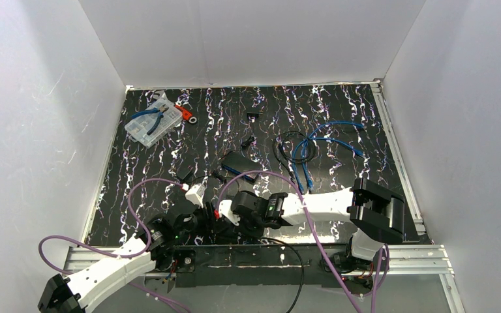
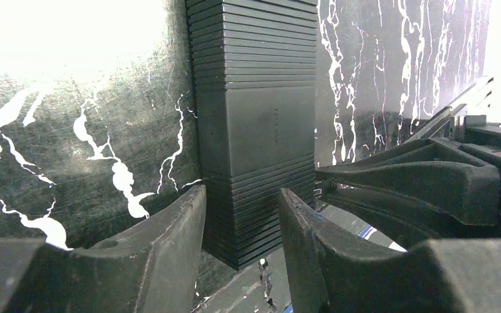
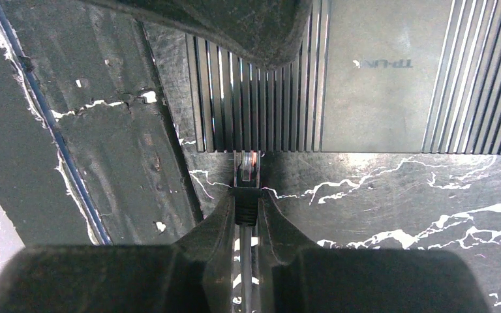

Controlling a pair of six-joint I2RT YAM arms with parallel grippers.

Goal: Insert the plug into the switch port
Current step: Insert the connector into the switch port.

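Observation:
The switch (image 3: pixel 365 72) is a black ribbed box lying flat on the marbled mat. In the left wrist view the switch (image 2: pixel 254 130) runs away from the camera, and my left gripper (image 2: pixel 241 222) is closing on its near end, one finger on each side. My right gripper (image 3: pixel 246 202) is shut on the black boot of the plug (image 3: pixel 246 171). The plug's clear tip meets the switch's near edge, and I cannot tell how deep it sits. In the top view both grippers, left (image 1: pixel 202 215) and right (image 1: pixel 225 218), meet at the front centre and hide the switch.
Blue cables (image 1: pixel 326 140) and a black cable loop (image 1: pixel 287 147) lie at mid right. A flat black device (image 1: pixel 235 162) lies just behind the grippers. A clear parts box with pliers (image 1: pixel 150 120) sits at back left. The metal rail (image 1: pixel 267 257) runs along the front edge.

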